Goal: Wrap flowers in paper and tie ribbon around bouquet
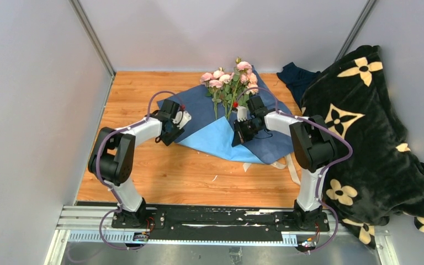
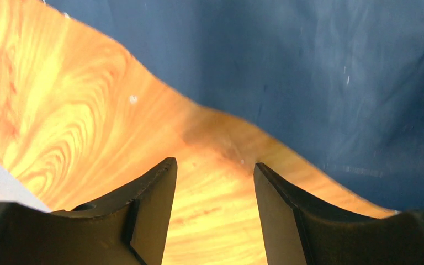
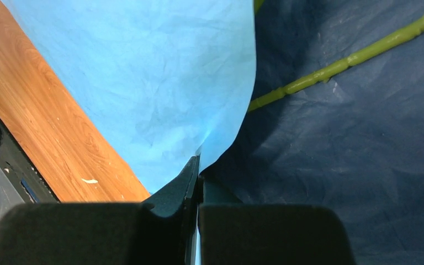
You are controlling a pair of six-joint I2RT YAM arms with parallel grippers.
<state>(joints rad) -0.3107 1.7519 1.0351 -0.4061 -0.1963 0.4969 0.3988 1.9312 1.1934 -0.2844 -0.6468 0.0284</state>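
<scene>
Wood-grain table (image 1: 143, 176) carries the whole setup; positions below are given relative to the paper (image 1: 199, 107). Left of the paper: left gripper (image 1: 172, 122) sits just beside its left edge, jaws parted to a middling gap with nothing between them; the left wrist view shows only bare wood between the fingers (image 2: 157, 193) and the slate-blue sheet (image 2: 309, 83) just beyond. The paper lies flat and spread, dark face up, with its near corner folded over so the light blue face shows. On the paper's far half lie the flowers (image 1: 229, 77), pink heads toward the far edge and thin stems running toward the middle of the sheet. Right of the paper's centre: right gripper (image 1: 236, 137) is closed tight, pinching the lifted fold of paper between its fingertips (image 3: 190, 171); one green stem (image 3: 331, 66) lies on the dark face just past it. The ribbon (image 1: 292, 168) trails out from the paper's near right edge, limp. Right of the paper, a black blanket (image 1: 375, 138) is heaped, not part of the job. Handling judgement: the sheet is thin, light and creases readily, so grip it at an edge or corner and pull slowly to avoid tearing. Stems look light and springy and blooms crushable; hold low on the stems. The ribbon is floppy and best pinched near an end.
</scene>
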